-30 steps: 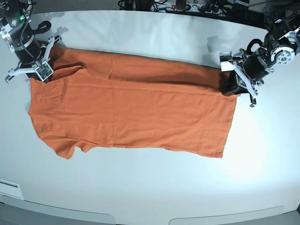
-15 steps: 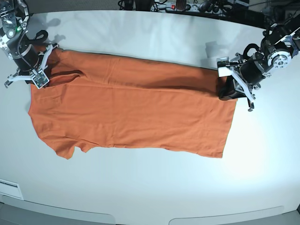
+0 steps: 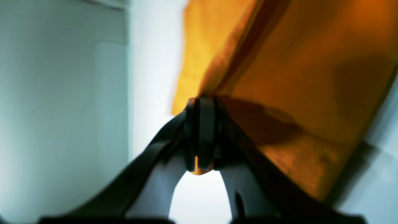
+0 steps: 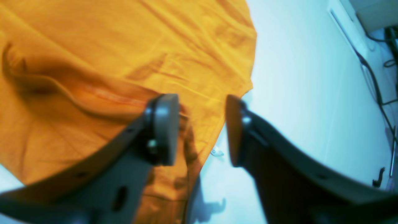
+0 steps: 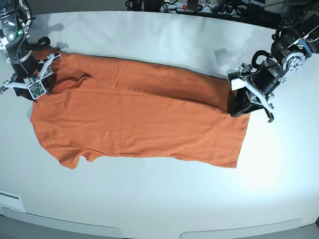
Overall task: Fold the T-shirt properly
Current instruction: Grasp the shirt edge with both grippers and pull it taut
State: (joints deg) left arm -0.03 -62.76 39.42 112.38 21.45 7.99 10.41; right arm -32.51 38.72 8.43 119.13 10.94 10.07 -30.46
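The plain orange short-sleeved T-shirt of soft cloth (image 5: 139, 117) is seen spread lengthwise across the smooth white tabletop (image 5: 164, 199), filling the middle of the base view, with one sleeve pointing toward the lower left and shallow creases running along its upper edge. At the right of that frame, the shirt's hem corner is lifted a little into a dark fold where the left gripper (image 5: 243, 105) is found. In the left wrist view, its black fingers (image 3: 200, 133) are pressed together with a small tongue of orange fabric pinched between them, taut cloth fanning upward from the pinch. At the upper left of the base view, the right gripper (image 5: 36, 82) is placed at the shirt's shoulder edge. In the right wrist view, its dark, flat-faced pads (image 4: 164, 127) are held apart, nothing between them, with rumpled orange cloth lying beneath one pad and bare table beneath the other.
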